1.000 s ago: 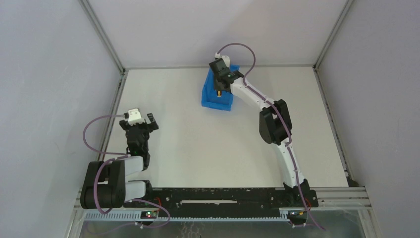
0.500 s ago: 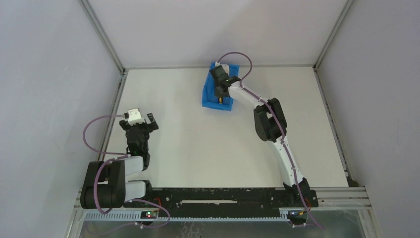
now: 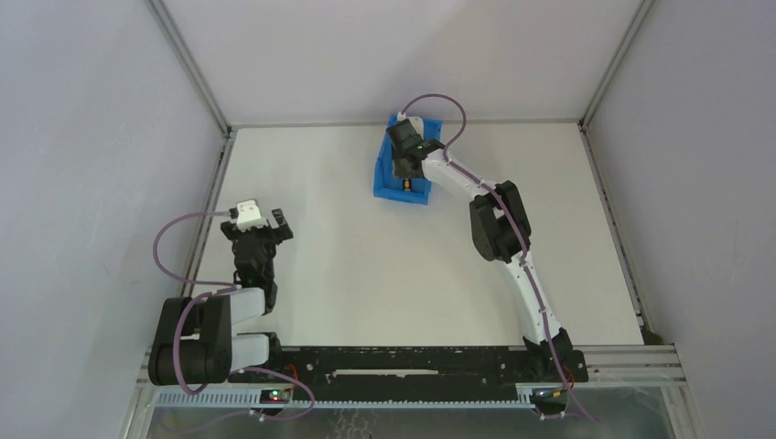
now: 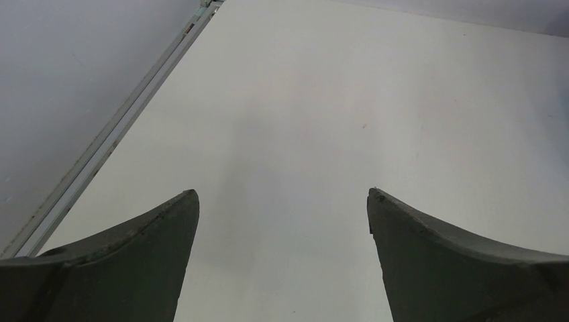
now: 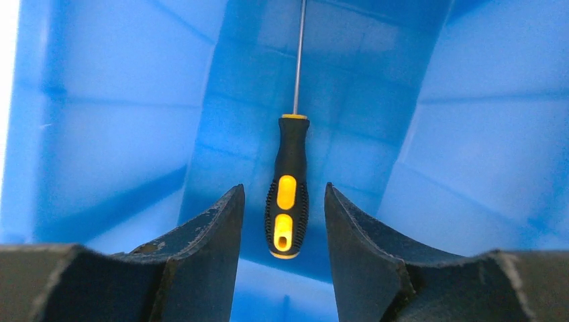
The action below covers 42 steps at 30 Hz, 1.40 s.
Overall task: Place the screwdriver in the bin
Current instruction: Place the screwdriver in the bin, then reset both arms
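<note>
We see our right gripper point(image 5: 283, 191) down inside the bin point(image 5: 114, 100), jaws slightly apart and gripping nothing. The screwdriver point(image 5: 290, 154) lies on the bin floor right between them, shaft pointing away. Left gripper point(image 4: 282, 194) is spread wide and empty above the table point(image 4: 322, 87).

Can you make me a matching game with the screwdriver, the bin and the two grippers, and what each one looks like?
1 screwdriver
2 bin
3 left gripper
4 right gripper

A blue all over
B open above the white table
C black and yellow handle
D open, down inside the bin

Pairs: 1-C, 2-A, 3-B, 4-D
</note>
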Each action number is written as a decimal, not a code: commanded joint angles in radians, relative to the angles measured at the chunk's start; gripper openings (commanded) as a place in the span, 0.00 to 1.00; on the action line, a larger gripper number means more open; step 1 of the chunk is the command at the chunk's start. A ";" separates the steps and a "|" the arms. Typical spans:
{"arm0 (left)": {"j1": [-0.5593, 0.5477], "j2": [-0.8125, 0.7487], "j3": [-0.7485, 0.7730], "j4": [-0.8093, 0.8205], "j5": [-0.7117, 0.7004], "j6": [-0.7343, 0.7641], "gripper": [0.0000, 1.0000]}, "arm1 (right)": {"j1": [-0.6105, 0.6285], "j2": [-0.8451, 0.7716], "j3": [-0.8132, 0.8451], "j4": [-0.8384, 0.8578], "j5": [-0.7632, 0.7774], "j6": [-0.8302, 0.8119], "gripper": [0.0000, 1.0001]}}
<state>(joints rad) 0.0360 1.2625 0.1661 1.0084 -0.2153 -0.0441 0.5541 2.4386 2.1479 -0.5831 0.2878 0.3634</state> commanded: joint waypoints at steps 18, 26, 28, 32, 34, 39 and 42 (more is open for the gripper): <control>0.005 -0.006 0.030 0.035 -0.012 0.020 1.00 | 0.056 -0.372 0.067 -0.051 0.093 -0.085 0.54; 0.005 -0.006 0.031 0.035 -0.012 0.020 1.00 | 0.095 -0.430 0.139 -0.095 0.144 -0.125 0.96; 0.004 -0.006 0.031 0.035 -0.013 0.020 1.00 | 0.104 -0.439 0.142 -0.096 0.158 -0.136 1.00; 0.005 -0.007 0.031 0.035 -0.012 0.020 1.00 | 0.104 -0.465 0.125 -0.092 0.129 -0.152 1.00; 0.005 -0.006 0.031 0.035 -0.013 0.020 1.00 | 0.104 -0.479 0.109 -0.084 0.122 -0.161 1.00; 0.005 -0.007 0.031 0.035 -0.013 0.020 1.00 | 0.099 -0.513 0.061 -0.076 0.133 -0.188 1.00; 0.005 -0.006 0.030 0.035 -0.012 0.020 1.00 | 0.075 -0.553 0.002 -0.068 0.111 -0.194 1.00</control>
<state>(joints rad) 0.0360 1.2625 0.1661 1.0084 -0.2153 -0.0441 0.6498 1.9873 2.1975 -0.6697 0.4091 0.2028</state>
